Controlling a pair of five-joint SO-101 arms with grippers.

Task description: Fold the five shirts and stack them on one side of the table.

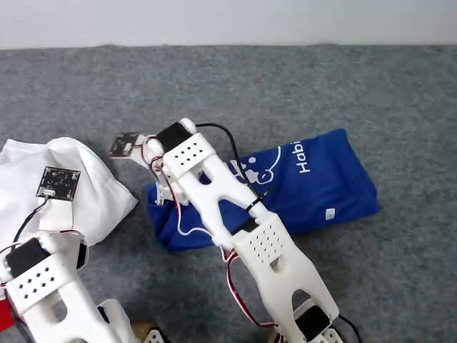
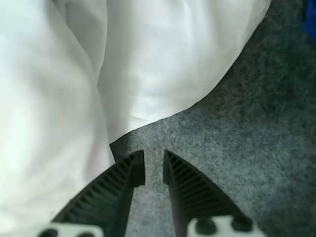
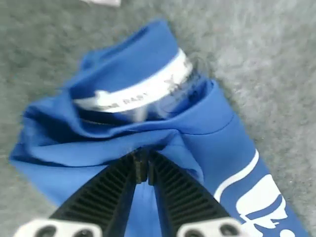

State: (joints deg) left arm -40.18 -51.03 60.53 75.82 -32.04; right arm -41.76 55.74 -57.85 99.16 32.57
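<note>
A blue shirt [image 1: 314, 193] with white print lies partly folded in the middle of the grey table, its collar end bunched toward the left. My right gripper [image 3: 145, 168] is shut on a fold of the blue shirt [image 3: 207, 128] just below the white collar band [image 3: 133, 94]. In the high view this gripper [image 1: 166, 187] sits at the shirt's left end. A white shirt [image 1: 93, 200] lies crumpled at the left edge. My left gripper [image 2: 154, 168] hovers over bare felt beside the white shirt's hem [image 2: 98, 74], its fingers a narrow gap apart with nothing between them.
The grey felt table [image 1: 300, 93] is bare along the back and on the right side. A white wall [image 1: 228, 21] borders the far edge. A small red object [image 1: 3, 314] shows at the lower left edge.
</note>
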